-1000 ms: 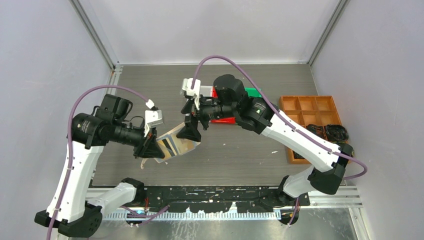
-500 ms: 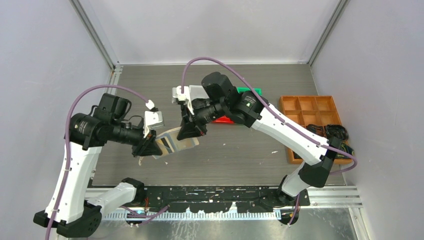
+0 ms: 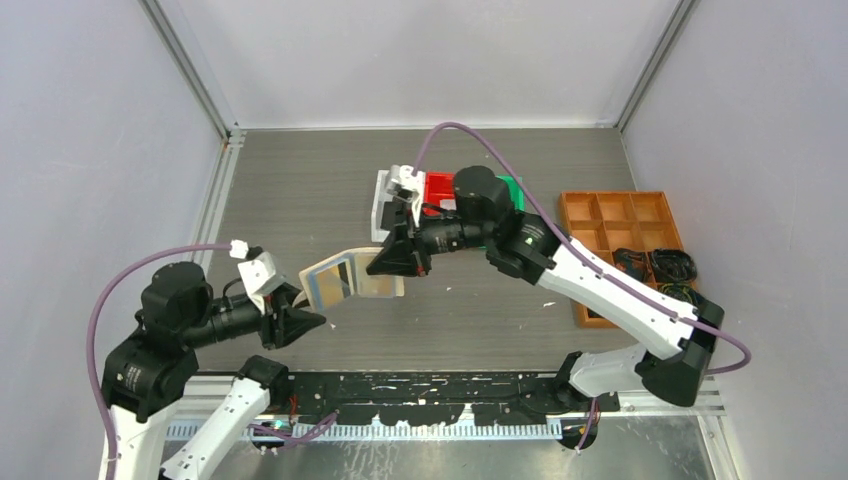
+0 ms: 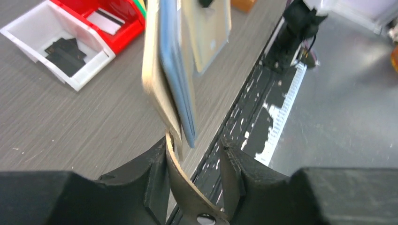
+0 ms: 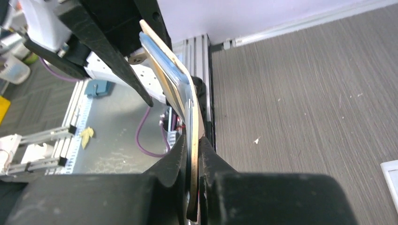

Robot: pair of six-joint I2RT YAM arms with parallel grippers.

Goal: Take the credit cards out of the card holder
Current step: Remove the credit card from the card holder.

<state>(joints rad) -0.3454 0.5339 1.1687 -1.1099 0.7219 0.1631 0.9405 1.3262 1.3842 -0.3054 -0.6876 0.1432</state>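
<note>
Right wrist | right end effector [image 5: 192, 147] clamped on card holder [image 5: 190, 112] | left end effector [image 4: 193, 146] apart, snap tab [image 4: 183, 183] between | advice: pinch credit cards [image 3: 343, 273] only, pull straight

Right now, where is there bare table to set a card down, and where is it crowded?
Bare: the far-left stretch between the left rail and the white bin; the near strip between the card holder and the orange tray. Crowded: around the red bin and green bin.

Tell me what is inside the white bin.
Black cards lie on the white bin's floor. Their count is unclear, and anything beneath them is covered.
</note>
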